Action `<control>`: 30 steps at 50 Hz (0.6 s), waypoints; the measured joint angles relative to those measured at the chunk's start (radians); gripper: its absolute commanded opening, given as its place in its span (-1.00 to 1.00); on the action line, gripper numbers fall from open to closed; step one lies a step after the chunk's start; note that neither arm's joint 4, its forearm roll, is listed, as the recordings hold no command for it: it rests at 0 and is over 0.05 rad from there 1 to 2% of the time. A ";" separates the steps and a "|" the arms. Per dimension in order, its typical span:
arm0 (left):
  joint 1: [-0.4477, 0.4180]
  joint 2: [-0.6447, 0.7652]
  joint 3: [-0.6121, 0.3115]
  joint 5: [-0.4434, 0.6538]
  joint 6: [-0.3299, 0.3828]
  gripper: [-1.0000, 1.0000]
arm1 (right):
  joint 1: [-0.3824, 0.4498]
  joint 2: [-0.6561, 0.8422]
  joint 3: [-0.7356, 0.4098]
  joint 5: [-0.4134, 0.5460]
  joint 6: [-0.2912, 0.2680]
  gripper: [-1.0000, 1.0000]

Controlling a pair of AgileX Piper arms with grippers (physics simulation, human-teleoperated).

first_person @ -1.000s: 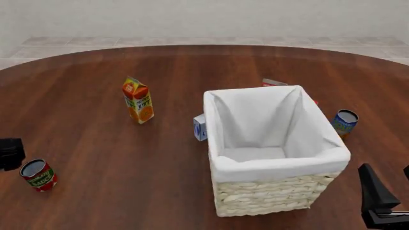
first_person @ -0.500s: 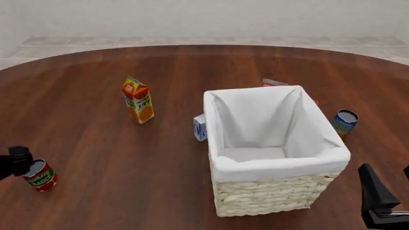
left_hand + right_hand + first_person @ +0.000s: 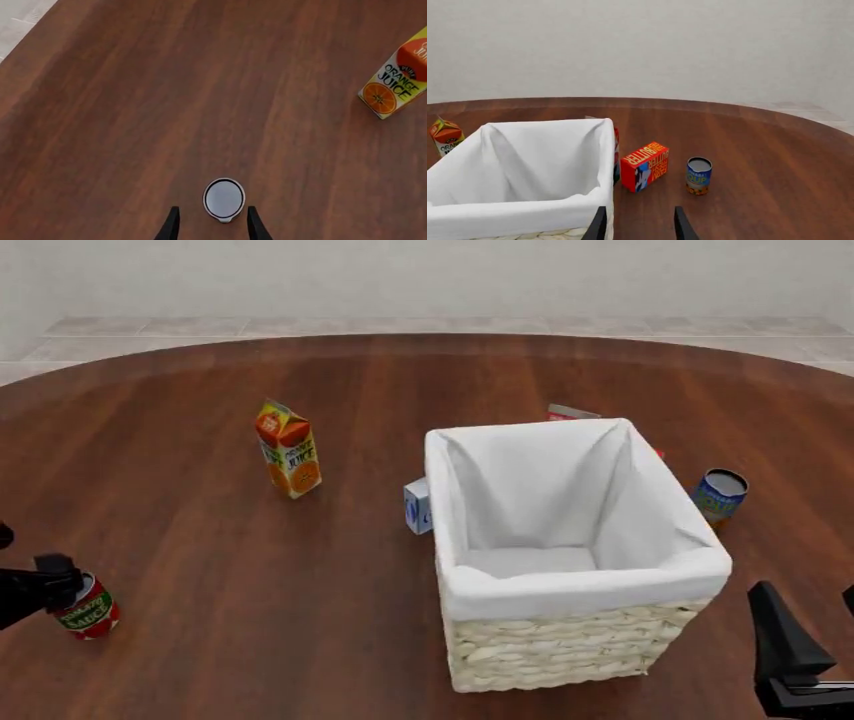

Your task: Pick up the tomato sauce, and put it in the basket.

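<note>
A: front view first, where's the sauce (image 3: 88, 611)?
B: standing upright by the table's (image 3: 200, 540) near left edge. Left gripper (image 3: 47, 585) is right on top of it, dark fingers overlapping the can's rim. Basket (image 3: 574, 640) sits right of center toward the near edge, well apart from the can. Juice carton (image 3: 288, 450) is farther back on the left, blue can (image 3: 719, 495) beside the basket's right wall, small blue box (image 3: 418, 506) against its left wall. Right gripper (image 3: 801, 655) is parked at the near right corner.

A: left wrist cam?
B: looks straight down on the sauce (image 3: 224, 199), silver top, sitting btw the two fingertips (image 3: 172, 225) w/ gaps either side. So that claw's spread apart, nothing grabbed. Carton (image 3: 397, 82) is off at the frame's edge.

A: right wrist?
B: fingers (image 3: 680, 225) parted, holding nothing. Basket (image 3: 527, 200) is just beyond them, then a red butter box (image 3: 645, 166) and the blue can (image 3: 698, 175) behind.
</note>
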 measured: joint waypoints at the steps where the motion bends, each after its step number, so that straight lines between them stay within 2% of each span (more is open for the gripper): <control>1: 0.000 0.006 0.001 -0.005 0.000 1.00 | 0.000 0.000 0.000 0.000 0.000 1.00; 30: -0.011 0.153 0.013 -0.110 -0.013 1.00 | 0.000 0.000 0.000 0.000 0.000 1.00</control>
